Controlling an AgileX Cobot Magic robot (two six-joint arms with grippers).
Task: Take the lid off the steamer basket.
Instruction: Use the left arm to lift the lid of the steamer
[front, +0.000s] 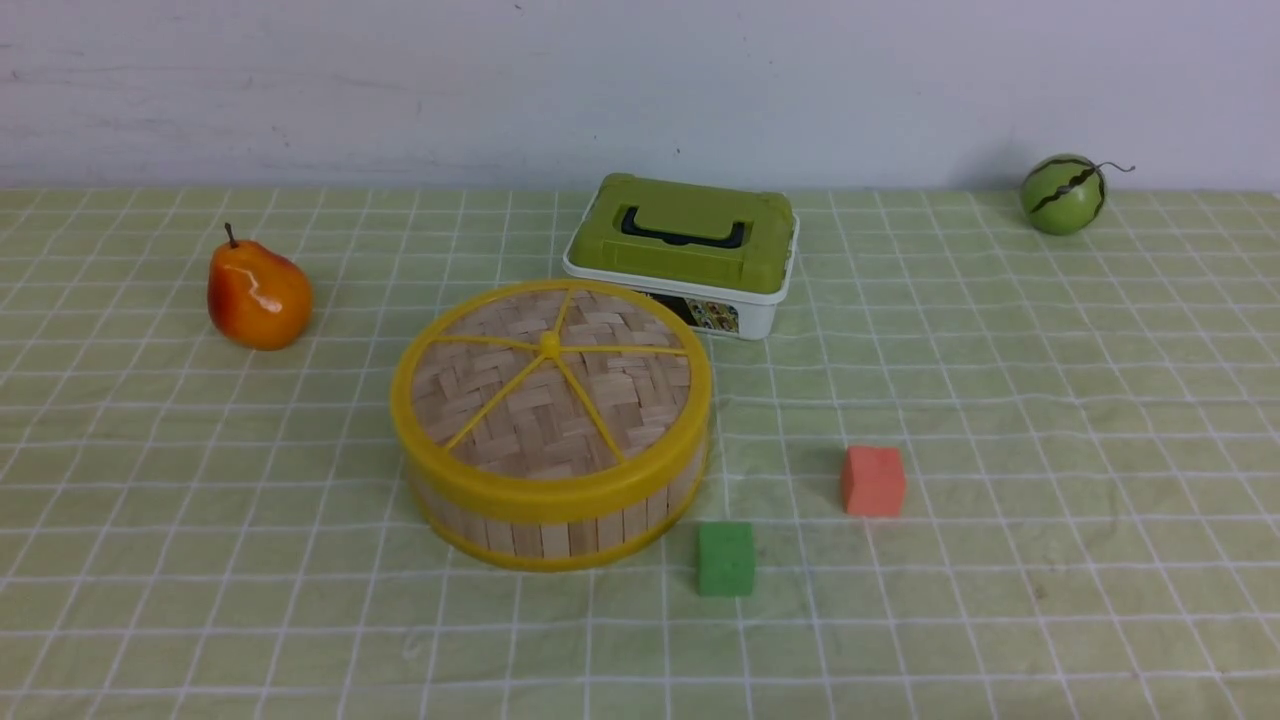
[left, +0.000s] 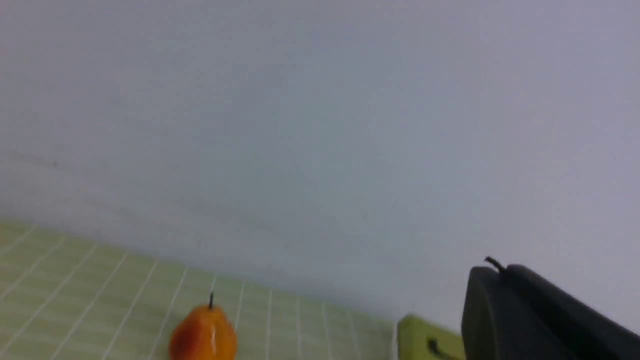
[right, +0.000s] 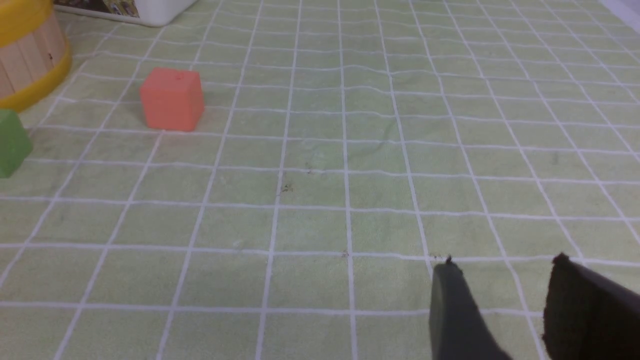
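Green cube (front: 726, 558) nearest on the checked cloth (front: 1000, 620), just beside the steamer basket (front: 560, 525), lid (front: 550, 385) seated flat on its top rim, orange cube (front: 873, 481) to the right, left gripper (left: 495, 272) clenched on nothing, facing the wall (left: 300, 125), right gripper (right: 502, 261) parted low over the cloth, empty

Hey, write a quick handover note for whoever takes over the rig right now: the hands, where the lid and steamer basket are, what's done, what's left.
The left hand is shut and holds nothing.
The right hand is open and empty, over bare cloth, apart from the basket.
The lid sits flat on the steamer basket, mid-table, just in front of the green-lidded box.
Done: nothing yet; neither hand touches the lid.
Left: reach the lid, grip it, lift it off.
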